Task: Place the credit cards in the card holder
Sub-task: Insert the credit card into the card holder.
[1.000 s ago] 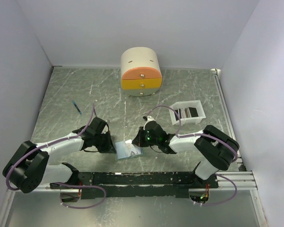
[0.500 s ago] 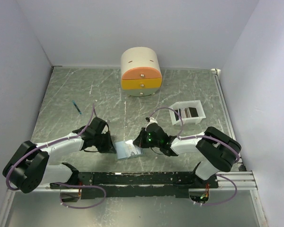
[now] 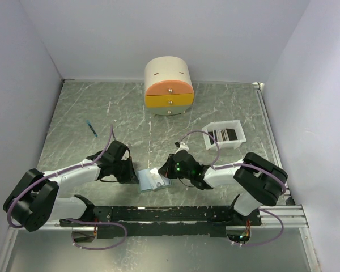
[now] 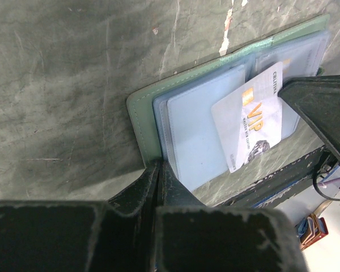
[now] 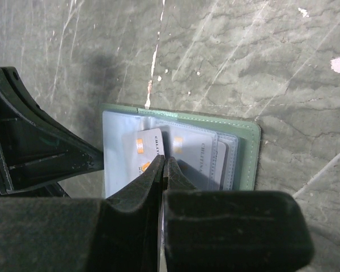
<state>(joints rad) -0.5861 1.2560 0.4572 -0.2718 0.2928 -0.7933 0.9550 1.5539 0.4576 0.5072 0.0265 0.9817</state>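
Note:
The grey-green card holder (image 3: pixel 153 181) lies open on the table between the arms. It also shows in the left wrist view (image 4: pixel 140 111) and the right wrist view (image 5: pixel 247 152). My left gripper (image 4: pixel 158 168) is shut on its near left edge, seen from above (image 3: pixel 134 175). My right gripper (image 5: pixel 165 161) is shut on a white credit card (image 5: pixel 147 145) marked VIP (image 4: pixel 250 120). The card lies tilted over the pale blue pockets (image 4: pixel 201 136). Another credit card (image 5: pixel 199 156) sits inside a pocket. More dark striped cards (image 3: pixel 225 135) lie in the tray.
A white tray (image 3: pixel 211 140) stands to the right of centre. A round cream-and-orange drawer box (image 3: pixel 169 85) stands at the back. A blue pen (image 3: pixel 91 128) lies at the left. Walls close in on three sides.
My right gripper has hardly moved, still holding the white card over the open card holder. The left arm has not moved.

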